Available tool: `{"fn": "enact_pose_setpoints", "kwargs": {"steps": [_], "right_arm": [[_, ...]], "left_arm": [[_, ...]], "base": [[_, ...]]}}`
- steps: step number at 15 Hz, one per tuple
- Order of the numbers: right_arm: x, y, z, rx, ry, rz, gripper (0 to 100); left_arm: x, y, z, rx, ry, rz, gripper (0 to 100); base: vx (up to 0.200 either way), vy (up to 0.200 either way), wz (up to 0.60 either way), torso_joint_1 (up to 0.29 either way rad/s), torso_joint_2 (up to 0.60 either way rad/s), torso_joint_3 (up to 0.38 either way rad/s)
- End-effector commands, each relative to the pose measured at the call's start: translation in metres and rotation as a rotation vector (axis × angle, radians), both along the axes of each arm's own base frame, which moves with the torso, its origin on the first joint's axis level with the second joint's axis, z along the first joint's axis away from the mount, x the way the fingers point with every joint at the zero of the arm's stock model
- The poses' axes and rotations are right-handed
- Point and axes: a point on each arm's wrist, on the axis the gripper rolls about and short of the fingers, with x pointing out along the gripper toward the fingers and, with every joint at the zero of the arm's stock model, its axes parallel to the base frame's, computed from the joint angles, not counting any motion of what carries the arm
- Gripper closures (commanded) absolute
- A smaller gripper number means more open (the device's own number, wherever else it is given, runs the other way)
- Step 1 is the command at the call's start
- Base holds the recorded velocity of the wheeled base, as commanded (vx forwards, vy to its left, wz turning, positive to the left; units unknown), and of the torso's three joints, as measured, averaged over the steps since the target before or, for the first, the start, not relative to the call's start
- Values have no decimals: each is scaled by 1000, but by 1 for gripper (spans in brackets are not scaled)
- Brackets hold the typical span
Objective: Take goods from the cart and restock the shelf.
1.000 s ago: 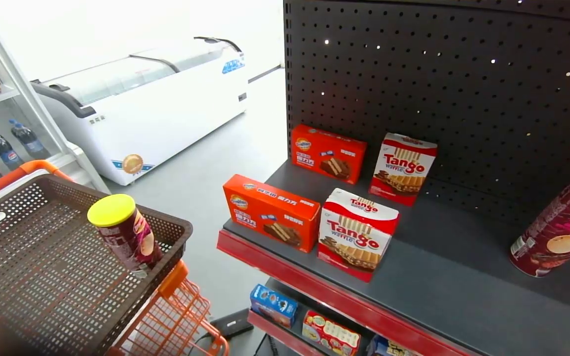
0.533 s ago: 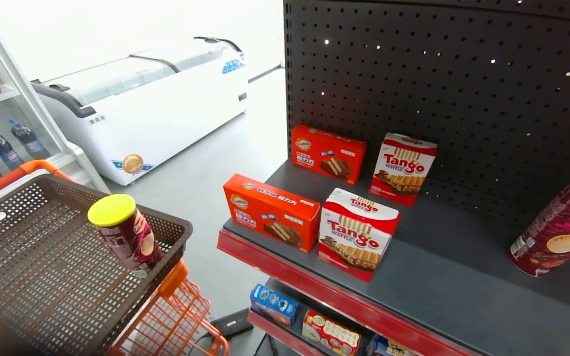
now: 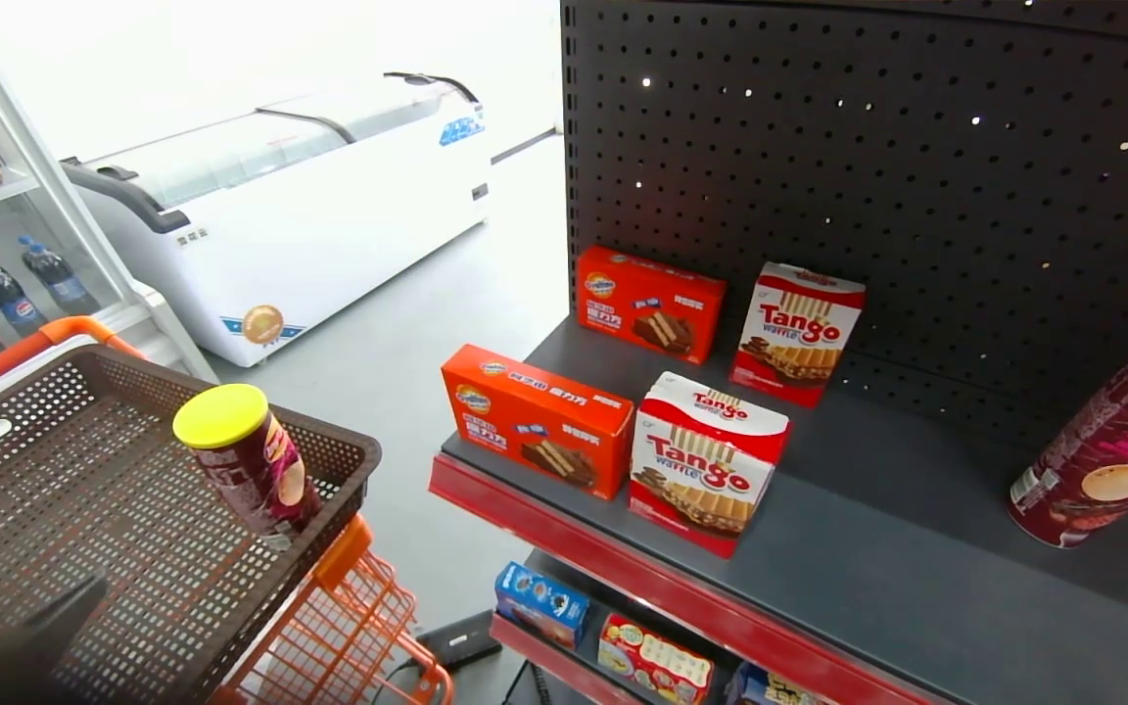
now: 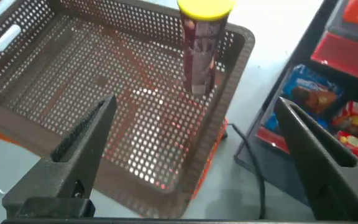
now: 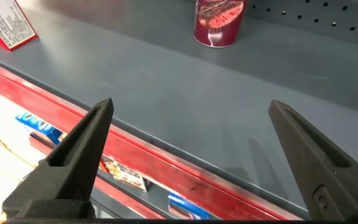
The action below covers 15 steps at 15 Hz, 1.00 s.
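- While the left hand (image 4: pixel 196 106) hangs over the brown basket (image 3: pixel 133 364) of the cart (image 3: pixel 329 627) with its fingers spread wide and nothing between them, the next item to move, a maroon can (image 3: pixel 249 458) with a yellow lid, stands on end in the basket corner nearest the shelf (image 3: pixel 877 558).
- The right hand (image 5: pixel 191 107) is just as wide and empty, poised above the bare front stretch of the shelf, with a second can (image 5: pixel 218 22) standing farther back.
- Tipping looks like the likeliest trouble. The can is tall and narrow, so a finger touching it first would probably knock it flat onto the mesh.
- The basket wall sits close behind the can, so a finger coming down on that side may catch the rim and jolt the cart.
- A grip taken high, on the smooth lid, would likely slip. Lower on the body looks safer.
- On the shelf, the wafer boxes (image 3: pixel 706 460) and orange boxes (image 3: pixel 537 419) crowd the left part, so a careless set-down could topple them or the second can.
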Motion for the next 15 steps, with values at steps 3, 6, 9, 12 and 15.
{"fn": "enact_pose_setpoints", "kwargs": {"steps": [3,6,9,12,15], "right_arm": [[0,0,0,0,2,0,0],[0,0,0,0,2,0,0],[0,0,0,0,2,0,0],[0,0,0,0,2,0,0],[0,0,0,0,2,0,0]], "left_arm": [[93,5,-49,17,100,6,0],[116,2,-76,19,69,-14,0],[137,4,-100,22,-1,-5,0],[154,14,-114,56,-6,29,0],[178,20,-116,79,-41,41,0]], "base": [[0,0,0,0,0,0],[0,0,0,0,0,0],[0,0,0,0,0,0],[0,0,0,0,0,0],[0,0,0,0,0,0]]}}
